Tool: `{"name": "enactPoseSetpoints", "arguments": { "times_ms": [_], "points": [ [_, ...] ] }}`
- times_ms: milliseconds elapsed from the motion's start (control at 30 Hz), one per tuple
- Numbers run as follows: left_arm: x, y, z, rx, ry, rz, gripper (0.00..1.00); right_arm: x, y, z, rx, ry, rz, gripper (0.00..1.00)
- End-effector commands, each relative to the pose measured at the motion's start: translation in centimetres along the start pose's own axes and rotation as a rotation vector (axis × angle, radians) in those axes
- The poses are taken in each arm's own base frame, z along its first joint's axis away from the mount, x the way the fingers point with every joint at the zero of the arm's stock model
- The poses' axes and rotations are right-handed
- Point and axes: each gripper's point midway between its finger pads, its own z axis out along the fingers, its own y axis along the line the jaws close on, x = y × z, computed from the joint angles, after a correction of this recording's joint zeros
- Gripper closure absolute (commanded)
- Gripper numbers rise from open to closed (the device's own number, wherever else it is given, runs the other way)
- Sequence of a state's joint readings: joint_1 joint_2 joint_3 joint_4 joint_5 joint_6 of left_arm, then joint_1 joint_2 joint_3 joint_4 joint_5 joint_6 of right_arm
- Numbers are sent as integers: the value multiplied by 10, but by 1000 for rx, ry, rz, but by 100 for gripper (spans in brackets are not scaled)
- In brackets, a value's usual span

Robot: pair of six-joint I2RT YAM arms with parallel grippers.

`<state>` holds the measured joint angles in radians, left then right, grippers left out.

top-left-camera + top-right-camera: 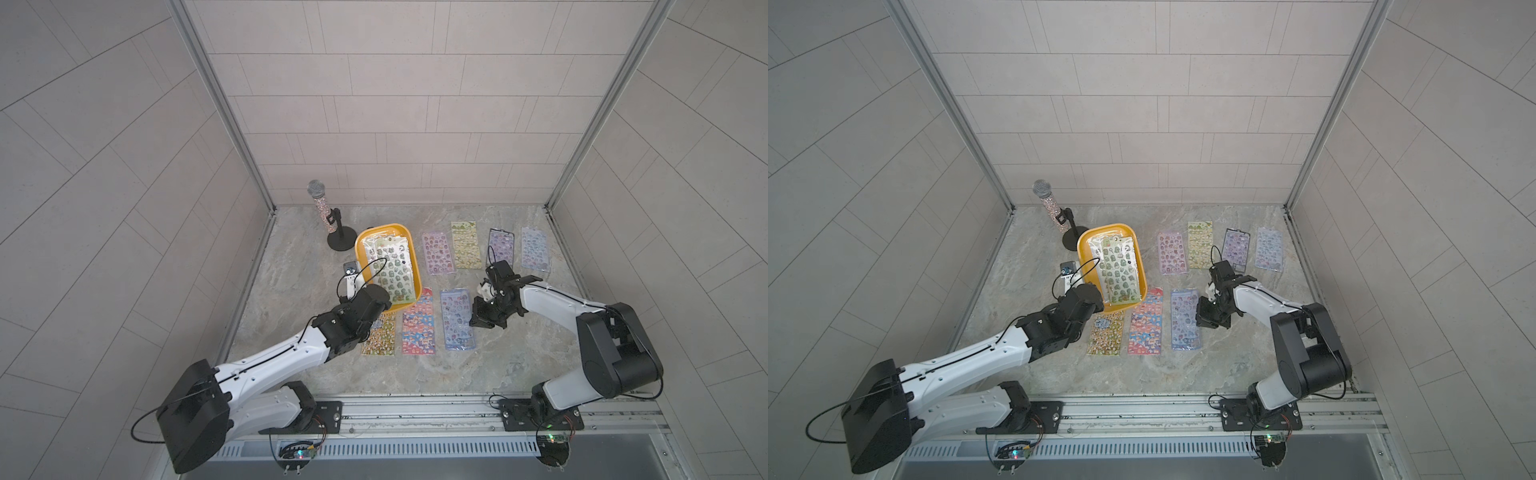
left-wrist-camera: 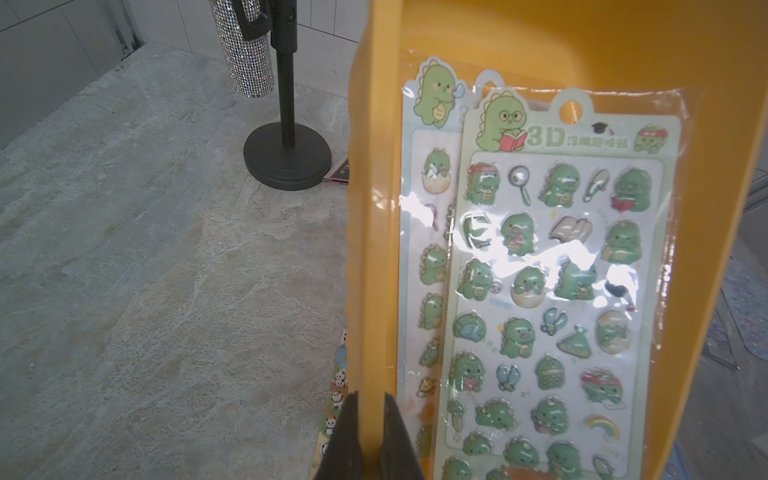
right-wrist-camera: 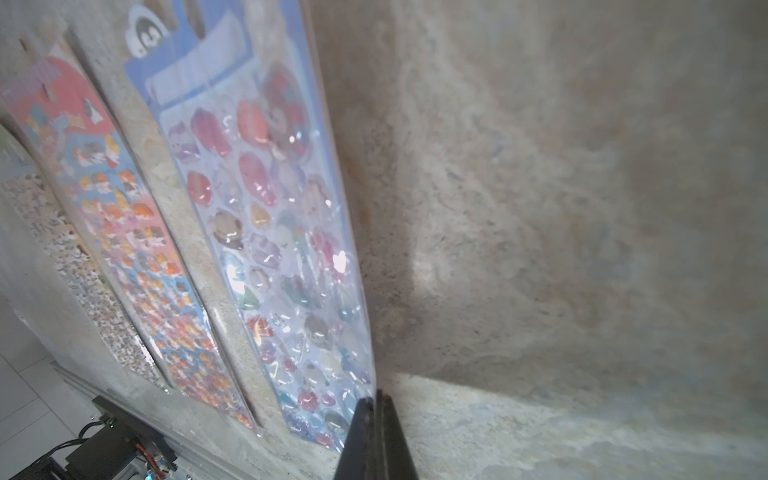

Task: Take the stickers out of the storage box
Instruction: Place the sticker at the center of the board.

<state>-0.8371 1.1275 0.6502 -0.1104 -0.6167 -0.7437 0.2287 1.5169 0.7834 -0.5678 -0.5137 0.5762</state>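
Most of the job looks done: seven sticker sheets (image 1: 419,322) lie flat in two rows on the table (image 1: 519,353) beside the yellow box (image 1: 384,227), while two glossy green dinosaur sheets (image 2: 561,270), overlapping in clear sleeves, are left inside it. The left pincer (image 2: 370,419) is clamped on the box rim; the right pincer (image 3: 376,401) is closed at the edge of the blue sheet (image 3: 270,228), though I cannot tell whether it pinches it
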Motion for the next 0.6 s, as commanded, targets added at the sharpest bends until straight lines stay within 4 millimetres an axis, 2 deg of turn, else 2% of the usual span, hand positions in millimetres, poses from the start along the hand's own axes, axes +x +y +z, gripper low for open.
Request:
{"name": "enactPoseSetpoints", "arguments": {
  "times_ms": [0, 200, 433, 500, 567],
  "points": [
    [-5, 0, 0, 6, -19, -27, 100, -6, -9, 1, 60, -15, -22, 92],
    [-5, -1, 0, 8, -18, -28, 100, -11, -14, 0, 99, -29, -37, 78],
    [-3, -2, 1, 10, -10, -24, 100, -19, -16, -9, 129, -91, -36, 70],
    [-3, -2, 1, 11, -10, -25, 100, -23, -9, -16, 95, -132, -45, 67],
    [-2, -2, 2, 11, -8, -22, 100, -26, 3, -25, 34, -186, -56, 58]
  ]
}}
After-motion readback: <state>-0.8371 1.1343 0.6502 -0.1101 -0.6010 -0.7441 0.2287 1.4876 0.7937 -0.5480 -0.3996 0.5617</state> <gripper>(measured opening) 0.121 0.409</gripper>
